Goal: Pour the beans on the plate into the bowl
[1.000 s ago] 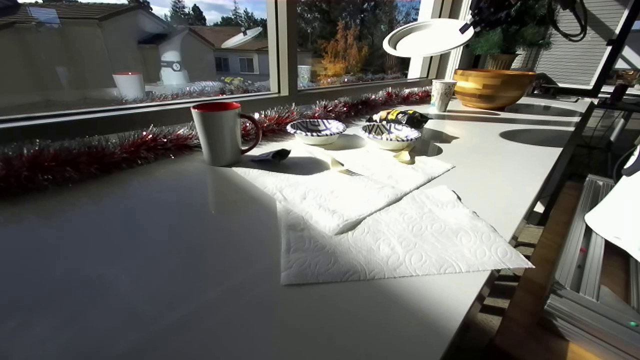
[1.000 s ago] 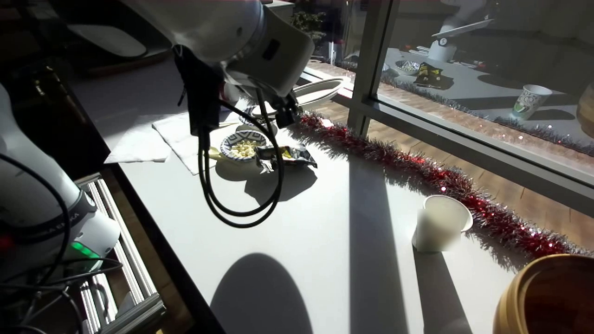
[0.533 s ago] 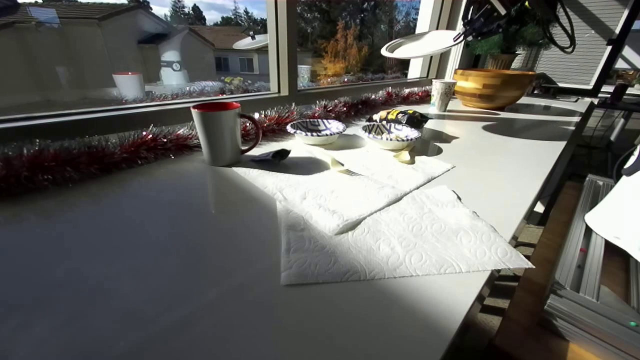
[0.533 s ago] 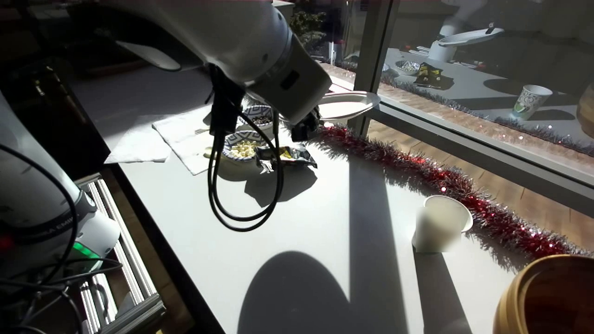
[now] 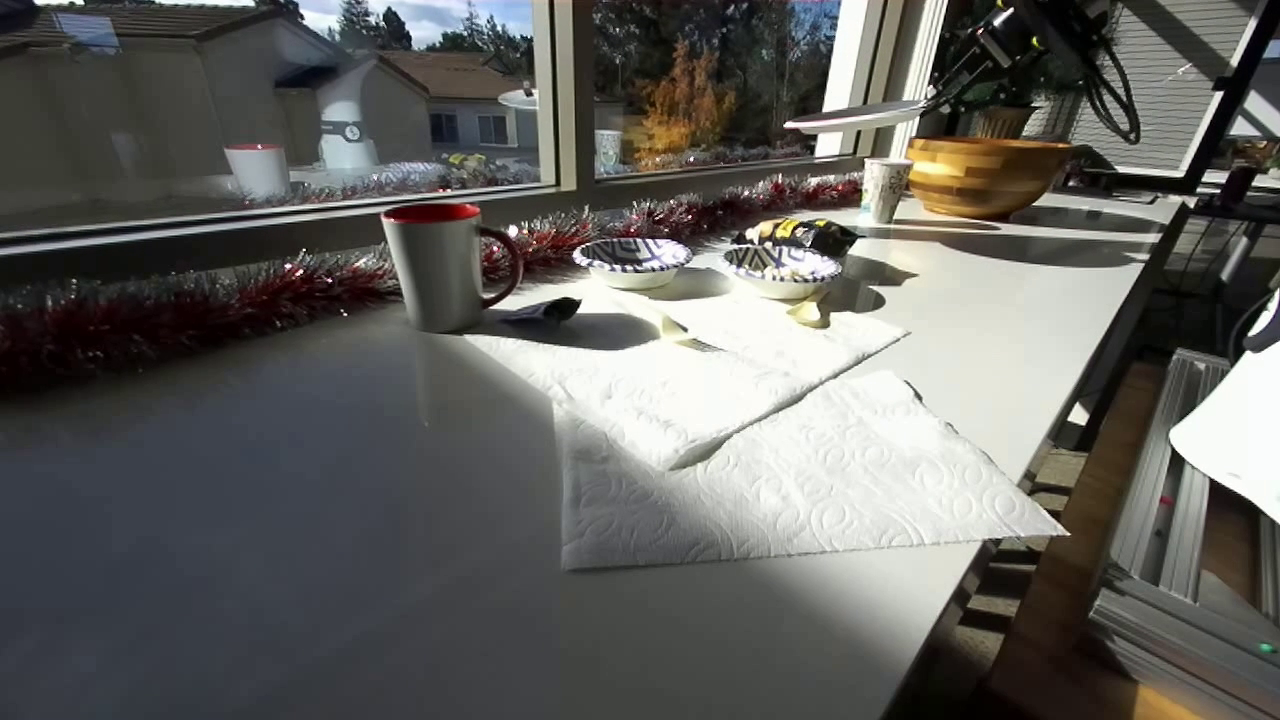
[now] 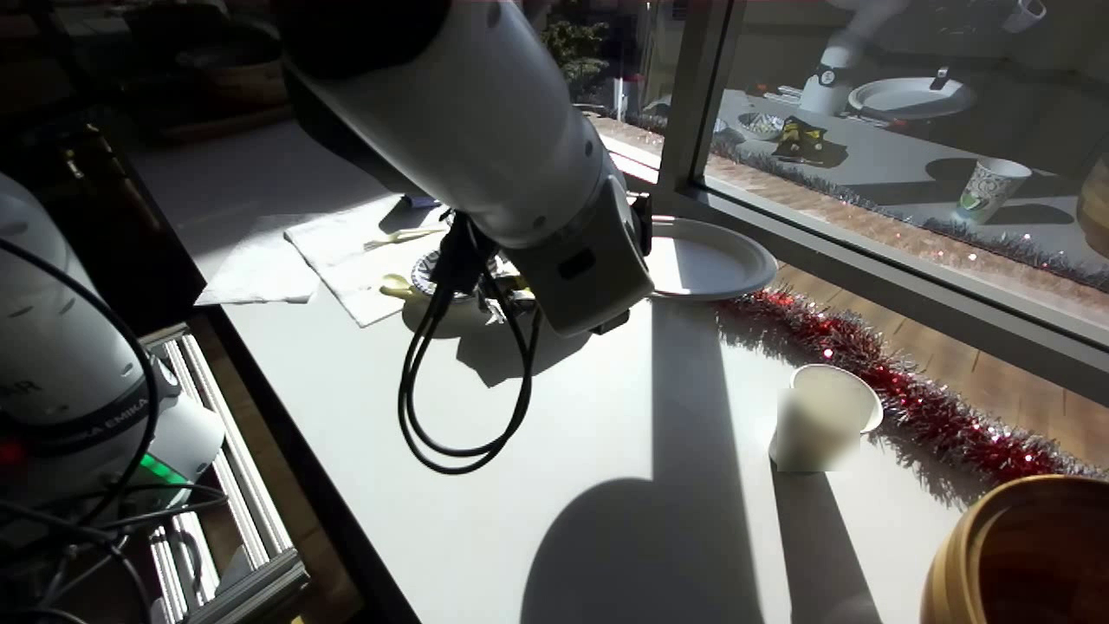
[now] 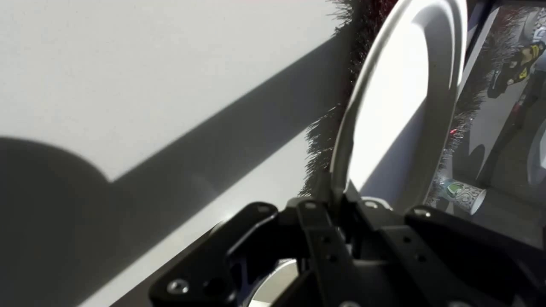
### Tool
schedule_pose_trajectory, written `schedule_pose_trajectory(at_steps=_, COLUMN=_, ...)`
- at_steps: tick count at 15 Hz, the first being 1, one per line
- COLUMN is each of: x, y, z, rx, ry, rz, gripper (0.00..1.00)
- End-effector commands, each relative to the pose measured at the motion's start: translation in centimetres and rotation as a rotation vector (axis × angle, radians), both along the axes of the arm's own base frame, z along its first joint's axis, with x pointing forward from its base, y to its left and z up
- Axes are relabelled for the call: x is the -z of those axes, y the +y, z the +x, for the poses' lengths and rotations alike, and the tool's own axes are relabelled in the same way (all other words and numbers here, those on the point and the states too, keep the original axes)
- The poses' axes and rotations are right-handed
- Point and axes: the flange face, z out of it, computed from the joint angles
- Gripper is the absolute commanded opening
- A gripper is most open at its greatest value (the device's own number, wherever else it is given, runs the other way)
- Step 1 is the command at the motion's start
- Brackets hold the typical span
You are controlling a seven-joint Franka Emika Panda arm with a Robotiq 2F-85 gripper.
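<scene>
Large round white plate with a shallow rim (image 6: 706,260): up in the air over the white table (image 5: 300,560); almost edge-on and close to level in an exterior view, its sunlit face showing in the wrist view.
Black two-fingered gripper (image 7: 340,198): clamped on the plate's rim, one finger on each side of it.
White robot arm (image 6: 520,147): stretched out above the table, with black cables (image 6: 463,464) looping down below it.
Low round bowl with a blue-and-white geometric pattern (image 5: 633,277): upright on the table, well apart from the plate.
Beans: cannot tell where they are; the patterned bowl's inside shows only at a low slant.
Second bowl of the same pattern (image 5: 782,285): just beside the first, with small pale pieces in it.
Crumpled black-and-yellow snack bag (image 5: 805,236): lying just behind that second bowl in an exterior view.
White mug with red inside and red handle (image 5: 435,270): upright, near the first bowl.
White embossed paper towels (image 5: 800,490): two, overlapping, flat on the table.
Pale yellow plastic fork (image 6: 405,236): on a paper towel.
Pale yellow plastic spoon (image 6: 396,282): near the second bowl.
Patterned paper cup (image 5: 885,192): upright, near the large golden-brown wooden bowl (image 5: 985,178) in both exterior views.
Red-and-silver tinsel garland (image 5: 180,310): along the foot of the window frame (image 5: 566,100).
</scene>
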Motion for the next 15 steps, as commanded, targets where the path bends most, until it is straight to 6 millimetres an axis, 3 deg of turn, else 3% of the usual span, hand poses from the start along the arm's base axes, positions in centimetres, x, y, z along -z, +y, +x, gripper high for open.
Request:
schedule_pose_trajectory(at_steps=1, x=1.7, y=-1.2, z=1.3, rx=0.068, ry=0.048, rz=0.017, gripper=0.01)
schedule_pose_trajectory(at_steps=13, x=10.1, y=-2.7, z=4.3, rx=0.088, ry=0.249, rz=0.044, gripper=0.01)
schedule_pose_trajectory(at_steps=14, x=10.6, y=-3.1, z=4.7, rx=0.086, ry=0.26, rz=0.029, gripper=0.21)
schedule_pose_trajectory(at_steps=15, x=11.2, y=-3.4, z=5.1, rx=0.08, ry=0.267, rz=0.026, gripper=0.32)
